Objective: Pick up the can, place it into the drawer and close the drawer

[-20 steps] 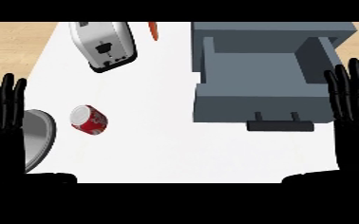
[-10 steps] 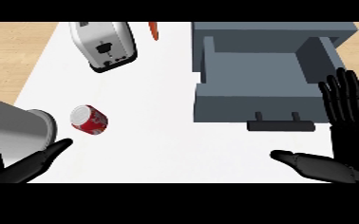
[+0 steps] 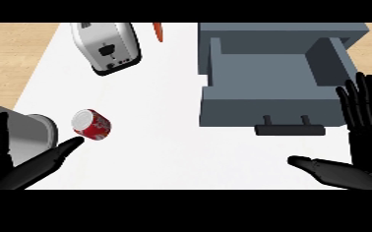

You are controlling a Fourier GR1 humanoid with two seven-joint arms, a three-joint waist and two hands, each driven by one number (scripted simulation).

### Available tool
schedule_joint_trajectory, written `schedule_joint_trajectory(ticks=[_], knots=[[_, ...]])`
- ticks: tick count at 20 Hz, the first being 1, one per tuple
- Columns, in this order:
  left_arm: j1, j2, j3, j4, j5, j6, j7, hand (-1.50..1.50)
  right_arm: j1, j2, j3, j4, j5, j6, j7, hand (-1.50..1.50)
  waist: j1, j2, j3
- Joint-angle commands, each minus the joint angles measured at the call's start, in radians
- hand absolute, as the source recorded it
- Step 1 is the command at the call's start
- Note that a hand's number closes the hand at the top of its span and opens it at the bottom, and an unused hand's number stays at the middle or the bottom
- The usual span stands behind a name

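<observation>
Fingers (image 3: 54, 156) straight and empty on left hand (image 3: 29, 171) and right hand (image 3: 357, 123); the left tip is just beside the can (image 3: 91, 124), so a nudge could topple it.

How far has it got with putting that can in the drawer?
Barely begun. The drawer already stands open. The can sits on the counter, unheld; the left robot hand is close beside it, fingers straight, and the right robot hand is open near the drawer's handle. Left to do: grasp the can, put it in the drawer, push the drawer closed.
</observation>
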Motion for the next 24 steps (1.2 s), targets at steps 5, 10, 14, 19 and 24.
schedule_joint_trajectory(ticks=[5,10,14,19,24], knots=[[-0.043,-0.006,-0.029,0.198,0.019,0.05,-0.085,-1.5,-0.012,0.004,-0.025,0.004,-0.003,0.004,-0.005,-1.5,-0.001,0.001,0.0],[-0.001,-0.006,-0.084,0.275,0.042,0.107,-0.156,-1.5,0.05,0.012,-0.009,-0.127,0.002,0.007,0.06,-1.5,-0.002,0.0,0.0],[-0.008,-0.006,-0.128,0.383,0.07,0.186,-0.254,-1.5,0.044,-0.013,-0.062,-0.095,-0.044,0.052,0.025,-1.5,-0.001,0.0,0.0],[-0.012,-0.006,-0.097,0.467,0.11,0.184,-0.331,-1.5,0.09,-0.011,-0.105,-0.099,-0.091,0.092,0.009,-1.5,-0.002,0.0,0.0],[-0.033,-0.006,-0.032,0.668,0.243,0.172,-0.534,-1.5,0.111,0.019,-0.063,-0.163,-0.039,0.074,0.024,-1.5,-0.003,0.0,-0.001]])
